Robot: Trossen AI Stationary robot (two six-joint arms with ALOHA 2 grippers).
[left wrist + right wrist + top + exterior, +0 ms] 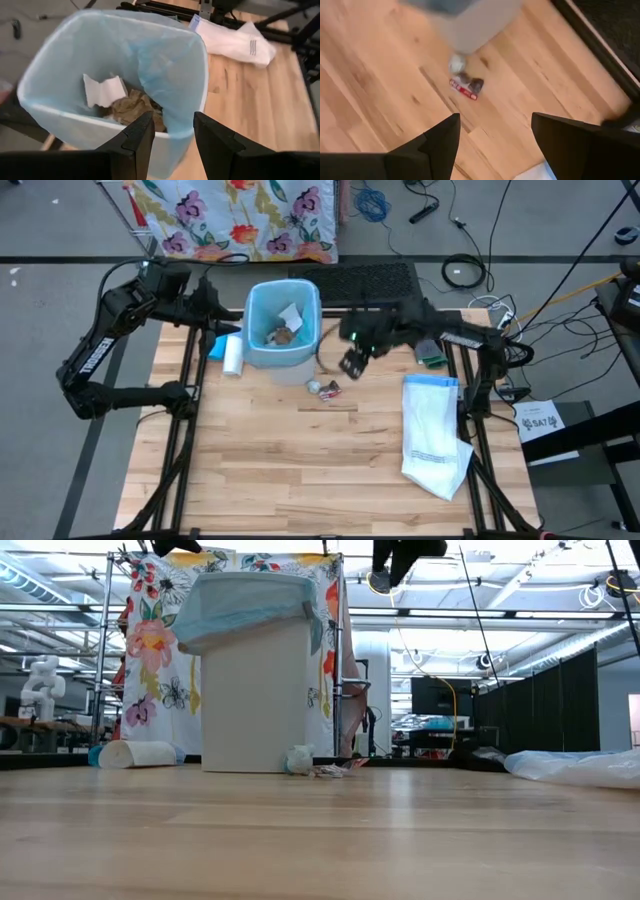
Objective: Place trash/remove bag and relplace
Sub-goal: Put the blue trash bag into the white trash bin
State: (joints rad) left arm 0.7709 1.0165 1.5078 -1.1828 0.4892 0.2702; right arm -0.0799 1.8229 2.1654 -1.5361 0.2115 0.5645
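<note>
- While the left tool (213, 308) hangs at the far left of the wooden surface (300, 460), just beside the bin's rim, its fingers (137, 137) stand partly apart with nothing between them.
- A white and blue cylinder (232, 354) lies on its side on the surface, just left of the bin.
- A pale bin (283, 330) stands upright at the far middle of the surface, lined with the light-blue bag (165, 65), whose edge is folded over the rim.
- Inside the bag lie pieces of trash: a white scrap of paper (102, 91) and a crumpled brown scrap (132, 107).
- More trash sits on the surface just in front of the bin, to its right: a small pale ball (456, 62) and, close beside it, a dark and red wrapper (468, 87).
- Above those scraps, right of the bin, hangs the right tool (352, 363), its fingers (440, 142) spread wide and empty, clear of the surface.
- A white bag with a blue hem (432, 432) lies flat near the right edge of the surface, well apart from the bin.
</note>
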